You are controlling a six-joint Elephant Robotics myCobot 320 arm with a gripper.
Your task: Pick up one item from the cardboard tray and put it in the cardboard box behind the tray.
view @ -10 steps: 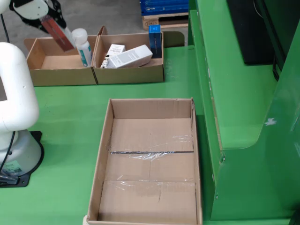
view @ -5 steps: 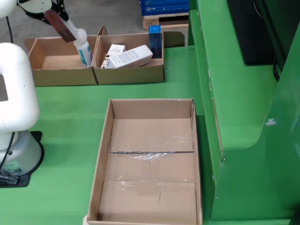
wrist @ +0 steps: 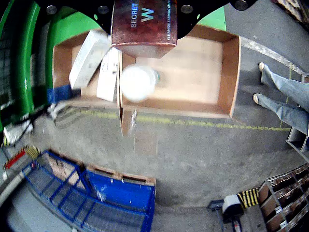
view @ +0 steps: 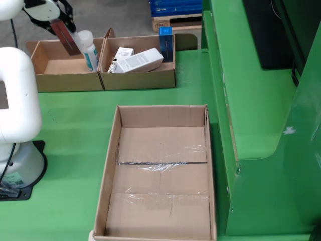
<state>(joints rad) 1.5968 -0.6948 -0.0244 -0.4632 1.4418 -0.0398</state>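
My gripper [view: 59,21] is shut on a dark red box [view: 67,36] and holds it tilted over the left cardboard box [view: 50,80] at the back of the still view. In the wrist view the same red box [wrist: 144,24], printed "SECRET W", fills the top centre and hides the fingers. Below it stands a white bottle [wrist: 137,83], just right of the divider, inside the open box [wrist: 203,104]. The bottle [view: 89,49] stands upright by the divider. The large cardboard tray [view: 113,165] in front holds nothing.
The right back box [view: 140,80] holds a long white carton [view: 140,60], a small white carton [view: 122,52] and a blue box [view: 165,37]. The robot base [view: 17,115] stands left. A raised green ledge [view: 241,100] runs on the right. A person's legs [wrist: 285,96] show on the floor.
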